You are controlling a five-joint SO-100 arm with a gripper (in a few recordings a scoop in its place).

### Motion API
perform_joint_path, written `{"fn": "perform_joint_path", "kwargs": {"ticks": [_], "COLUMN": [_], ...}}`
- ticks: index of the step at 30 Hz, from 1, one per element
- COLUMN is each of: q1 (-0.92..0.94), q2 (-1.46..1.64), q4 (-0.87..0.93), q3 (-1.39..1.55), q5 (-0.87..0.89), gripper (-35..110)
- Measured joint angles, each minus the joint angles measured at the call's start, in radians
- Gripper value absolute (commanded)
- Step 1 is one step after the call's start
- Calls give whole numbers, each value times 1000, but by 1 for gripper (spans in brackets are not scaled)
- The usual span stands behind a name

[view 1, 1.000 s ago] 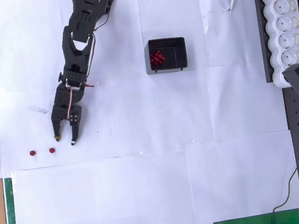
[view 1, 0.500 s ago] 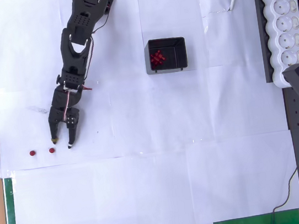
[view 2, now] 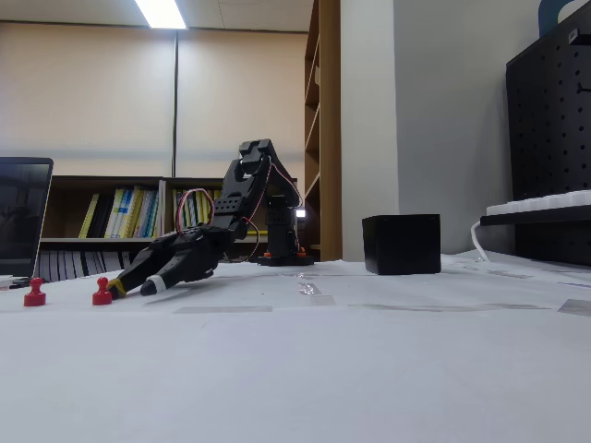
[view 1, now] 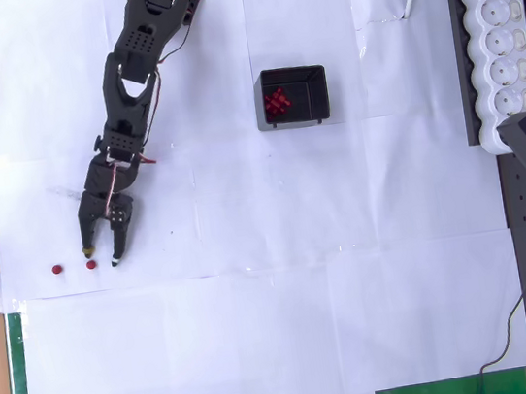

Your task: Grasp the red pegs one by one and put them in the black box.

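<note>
A beige wall point(view 2: 111, 101), a low bookshelf point(view 2: 120, 214) of books, a tall wooden shelf point(view 2: 325, 129) and a lit ceiling lamp point(view 2: 162, 13).

Two pegs point(view 1: 73, 267) stand near the table's point(view 1: 263, 334) left edge; the box point(view 1: 294, 97), holding more pegs, sits toward its far edge.

black box point(view 2: 401, 244) interior hidden, laptop point(view 2: 23, 217) cut off

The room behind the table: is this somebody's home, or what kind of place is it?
Probably an office or lab rather than a home. Shelves of books line the back wall, a long ceiling light hangs overhead, and a black pegboard stands beside the table.
</note>
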Motion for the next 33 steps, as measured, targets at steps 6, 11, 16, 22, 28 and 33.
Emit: {"fn": "perform_joint_path", "kwargs": {"ticks": [6, 11, 16, 22, 28, 33], "q1": [12, 18, 18, 18, 18, 18], "q2": [35, 51, 57, 43, 35, 34], "q4": [28, 64, 87, 124, 138, 146], "q3": [75, 121, 135, 141, 141, 144], "q5": [0, 0, -8, -20, -31, -38], "gripper": [19, 19, 18, 19, 19, 19]}}
